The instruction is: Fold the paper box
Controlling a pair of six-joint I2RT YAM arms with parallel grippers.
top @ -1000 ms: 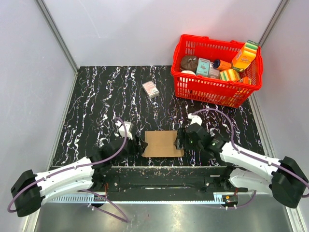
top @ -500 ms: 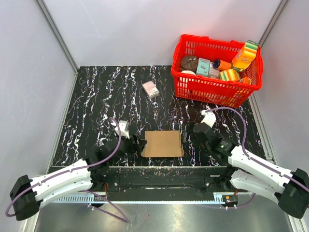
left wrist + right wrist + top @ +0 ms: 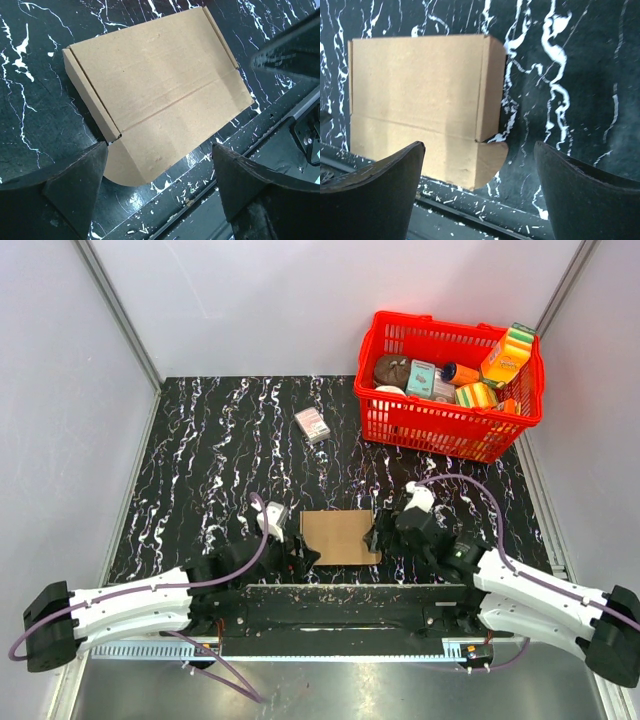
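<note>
Box [image 3: 340, 537] lying flat on worktop [image 3: 220, 440] by the near edge, long axis left to right, left claw [image 3: 303, 552] and right claw [image 3: 374, 535] just beside opposite ends, both spread apart, gripping nothing.

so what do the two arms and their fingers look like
They match. The left arm and right arm have white shells on the long links and black joints and bases, and a lilac cable loops along each. A small white module sits at each wrist. The fingers are broad, matte black wedges.
</note>
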